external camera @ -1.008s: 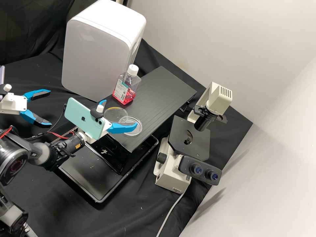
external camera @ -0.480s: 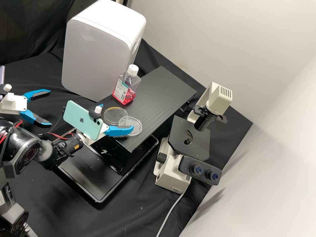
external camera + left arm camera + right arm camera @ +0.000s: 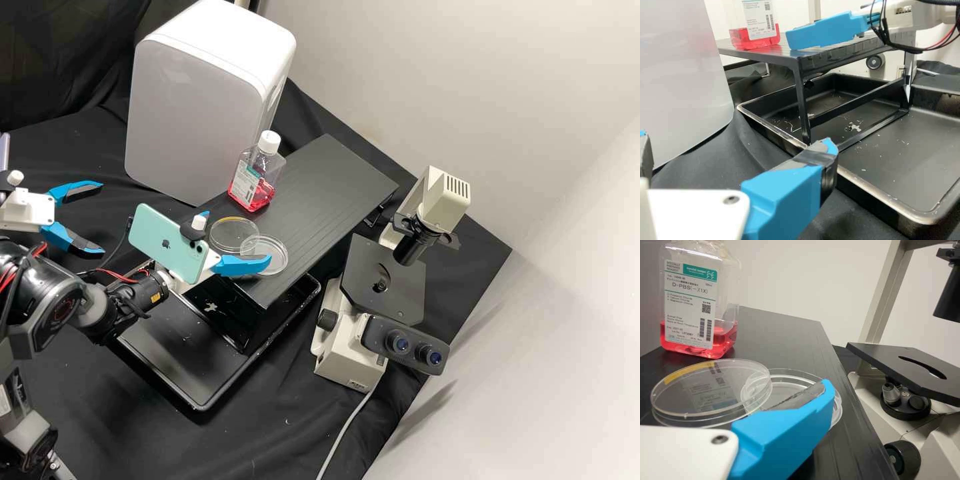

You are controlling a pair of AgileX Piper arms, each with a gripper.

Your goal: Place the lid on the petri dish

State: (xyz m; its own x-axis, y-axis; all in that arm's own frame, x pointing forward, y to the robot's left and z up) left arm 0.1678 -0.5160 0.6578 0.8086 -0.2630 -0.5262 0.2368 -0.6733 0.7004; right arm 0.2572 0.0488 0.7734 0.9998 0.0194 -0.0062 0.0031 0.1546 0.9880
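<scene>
Two clear round pieces lie side by side toward the near left end of the raised black shelf (image 3: 333, 187): the lid (image 3: 232, 231), as I take the yellow-marked one to be, and just right of it the petri dish (image 3: 270, 245). In the right wrist view the lid's edge overlaps the dish's rim, so the two touch, but the lid covers only a sliver of the dish. By that I judge the task barely begun. The right gripper (image 3: 240, 237) is at the pair with its jaws spread wide. One blue finger (image 3: 790, 432) lies across the near side of the dish and the other is by the lid's far left side. It has hold of nothing, and I cannot tell whether the near finger touches the dish. The left gripper (image 3: 67, 217) hangs well apart at the left over the table (image 3: 280, 427), jaws open and empty. What is left is to grasp the lid by its rim, lift it, centre it over the dish and set it down. The bottle (image 3: 253, 175) of red liquid stands just beyond the lid on the shelf, so there is little room on that side.
</scene>
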